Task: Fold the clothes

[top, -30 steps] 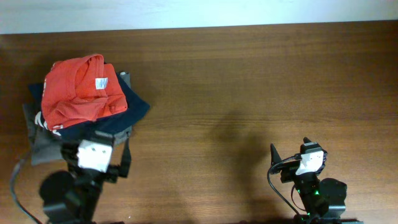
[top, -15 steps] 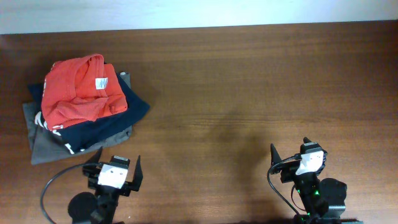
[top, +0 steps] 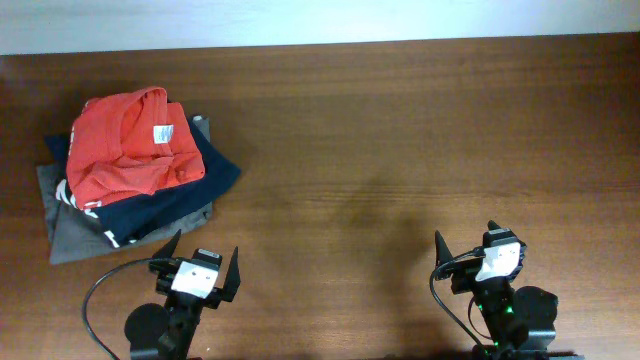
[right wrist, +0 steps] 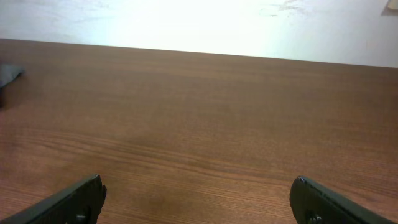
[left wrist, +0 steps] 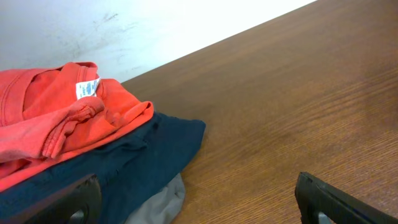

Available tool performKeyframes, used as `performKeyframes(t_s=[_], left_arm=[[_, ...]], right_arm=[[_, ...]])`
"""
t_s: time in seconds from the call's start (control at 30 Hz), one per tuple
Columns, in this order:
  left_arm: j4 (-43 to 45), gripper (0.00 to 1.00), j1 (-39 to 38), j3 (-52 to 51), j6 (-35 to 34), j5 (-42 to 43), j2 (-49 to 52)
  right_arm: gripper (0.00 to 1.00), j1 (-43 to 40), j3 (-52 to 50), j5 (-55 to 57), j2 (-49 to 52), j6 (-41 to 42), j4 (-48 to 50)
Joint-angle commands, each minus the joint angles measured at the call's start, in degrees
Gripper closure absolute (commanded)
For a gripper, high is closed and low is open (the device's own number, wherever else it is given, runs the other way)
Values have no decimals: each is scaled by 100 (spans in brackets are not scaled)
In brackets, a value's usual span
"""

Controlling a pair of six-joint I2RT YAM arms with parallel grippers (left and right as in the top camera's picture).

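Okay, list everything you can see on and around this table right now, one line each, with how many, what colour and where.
T-shirt: one, orange-red, top of the pile at the table's far left, white neck tag showing.
Navy garment: one, dark blue with white print, directly under the T-shirt.
Grey garment: one, grey, bottom of the pile.
Table: one, brown wood, under everything.
Wall: one, white, beyond the table's far edge.
Left gripper: one, black fingers, near edge, just short of the pile, open, empty.
Right gripper: one, black fingers, near edge on the right, open, empty.
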Motion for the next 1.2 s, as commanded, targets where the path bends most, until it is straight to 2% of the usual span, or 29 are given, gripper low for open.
performKeyframes(t_s=[0.0,1.17], left_arm=[[31,1,-24,-39,68,46,-57],[31,1,-24,-39,68,46,-57]], right_arm=[[1,-20,-42,-74,-33,4,0],[1,-20,-42,-74,-33,4,0]])
